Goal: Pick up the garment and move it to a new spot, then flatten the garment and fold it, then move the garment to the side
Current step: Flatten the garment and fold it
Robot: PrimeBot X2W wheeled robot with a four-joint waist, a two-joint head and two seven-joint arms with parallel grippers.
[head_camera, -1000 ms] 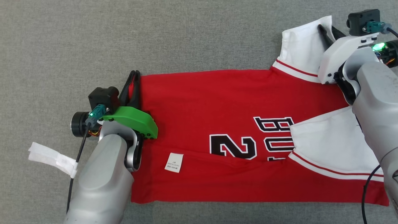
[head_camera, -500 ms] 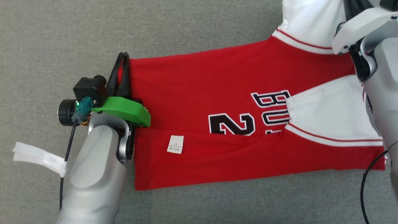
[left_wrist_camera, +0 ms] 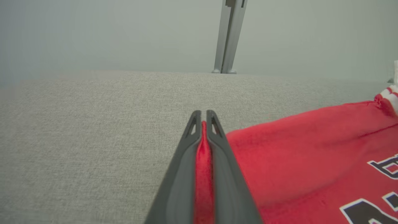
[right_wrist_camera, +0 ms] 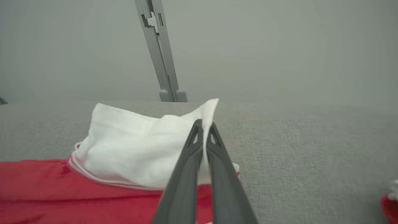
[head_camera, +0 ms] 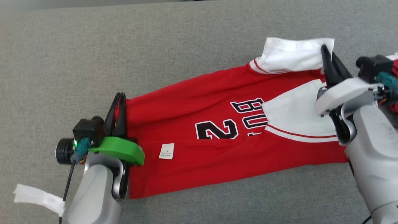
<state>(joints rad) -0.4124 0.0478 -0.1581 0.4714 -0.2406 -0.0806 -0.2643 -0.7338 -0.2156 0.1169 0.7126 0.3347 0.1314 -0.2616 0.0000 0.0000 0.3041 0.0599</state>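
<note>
Garment [head_camera: 192, 105] | long axis near-left to far-right | bottom end leftward

You are looking at what reads as a robotics lab or test cell, not a home: a broad counter covered in grey woven fabric [head_camera: 186, 46], a blank pale grey wall [left_wrist_camera: 93, 31] behind its far edge, and a bare grey metal strut [left_wrist_camera: 228, 34] rising there.

Black "2" and "BU" on the garment [head_camera: 174, 109]
</note>
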